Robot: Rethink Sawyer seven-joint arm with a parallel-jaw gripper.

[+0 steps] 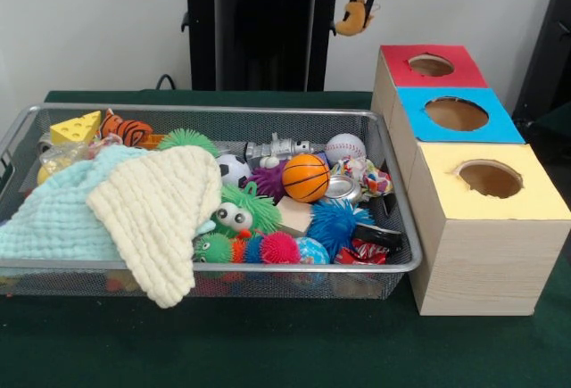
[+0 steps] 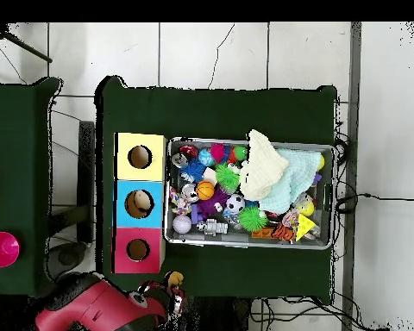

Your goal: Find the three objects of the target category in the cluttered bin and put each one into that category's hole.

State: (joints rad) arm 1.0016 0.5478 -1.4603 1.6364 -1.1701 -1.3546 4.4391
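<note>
My gripper (image 1: 360, 0) hangs high behind the boxes, shut on a small golden-yellow plush toy (image 1: 354, 19). In the overhead view the gripper (image 2: 172, 290) and the plush (image 2: 173, 277) are past the table's edge by the robot's base, just right of the red box. The red-topped hole (image 1: 431, 65) is to the lower right of the plush and also shows in the overhead view (image 2: 138, 250). The silver wire-mesh bin (image 1: 214, 266) is full of toys and also shows in the overhead view (image 2: 245, 245). An orange striped plush (image 1: 125, 127) lies at its far left.
The blue-topped hole (image 1: 456, 113) adjoins the yellow-topped hole (image 1: 490, 178) and the red one. A pale yellow cloth (image 1: 161, 210) and a mint cloth (image 1: 53, 218) cover the bin's left half. A basketball toy (image 1: 305, 177), spiky balls and a cheese wedge (image 1: 76, 127) lie around.
</note>
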